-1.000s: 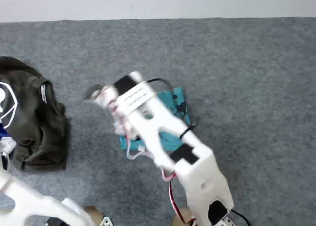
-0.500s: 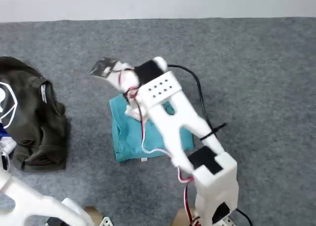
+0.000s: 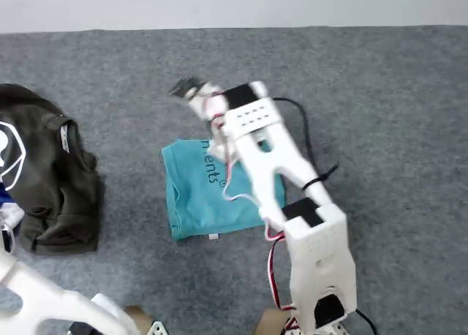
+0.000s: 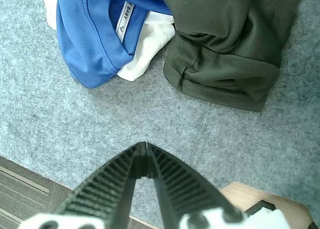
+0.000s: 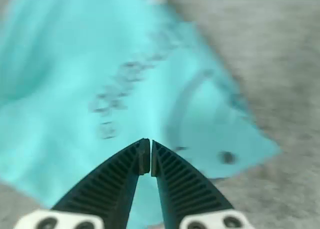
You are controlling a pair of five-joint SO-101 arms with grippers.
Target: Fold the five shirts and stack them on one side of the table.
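- You can count four shirts: one teal shirt [image 3: 208, 200], one olive shirt [image 3: 55, 181], one blue shirt [image 4: 92, 34] and one white shirt [image 4: 145, 46]
- There are two arms: the right arm [image 3: 263, 159] stretches over the middle of the table [image 3: 387, 130], and the left arm [image 3: 36, 295] sits at the near left corner
- The teal shirt is folded into a rough rectangle, lying flat near the table's middle, with dark lettering on its top face
- The olive shirt is a lumpy bundle at the table's left side, with a white print on it and a small label at the collar
- The blue and white shirts lie crumpled against the olive one, touching it; the white one is tucked between the blue and the olive
- Your right gripper [image 5: 145, 159] has its fingers pressed together with nothing between them; its wrist view looks over the teal shirt, and the high view puts it over that shirt too (how high it hangs you cannot tell)
- Your left gripper [image 4: 146, 159] is likewise closed and empty, above bare grey table, near the three bundled shirts but apart from them
- The table is covered in grey felt, with a wooden edge [image 4: 245, 199] at its near side
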